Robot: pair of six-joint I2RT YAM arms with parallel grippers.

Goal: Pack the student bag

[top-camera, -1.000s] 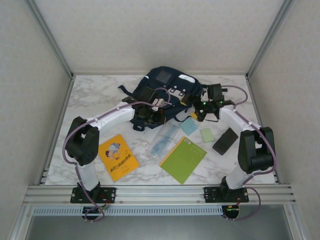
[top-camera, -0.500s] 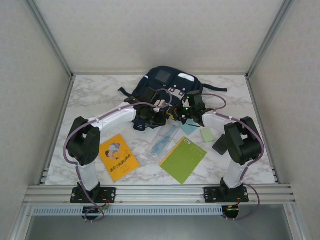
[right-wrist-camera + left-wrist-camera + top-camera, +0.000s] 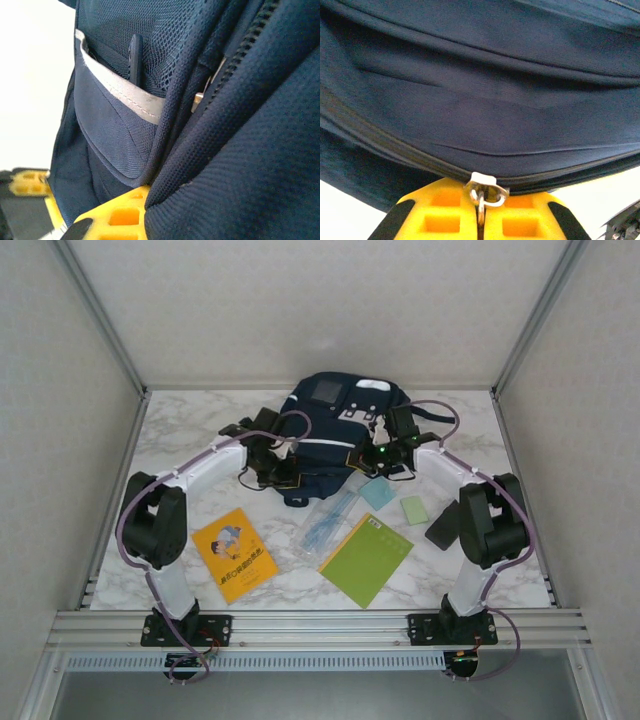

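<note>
Backpack-zip trouble brewing: large dark navy fabric student bag (image 3: 330,412) sits at the back, centred. Left gripper (image 3: 481,212) is pinching its small metal zipper pull (image 3: 482,190), while right gripper (image 3: 368,457) looks clamped on the side fabric. A crooked tug could slip that ring or jam the zip.

The left arm (image 3: 200,475) and right arm (image 3: 447,470) have white links between bulky black joints, thin purple cables (image 3: 438,405) and black bases (image 3: 185,626). A green light (image 3: 383,451) glows on the right wrist. The yellow fingers (image 3: 440,220) have square recesses and black pads (image 3: 389,227).
</note>
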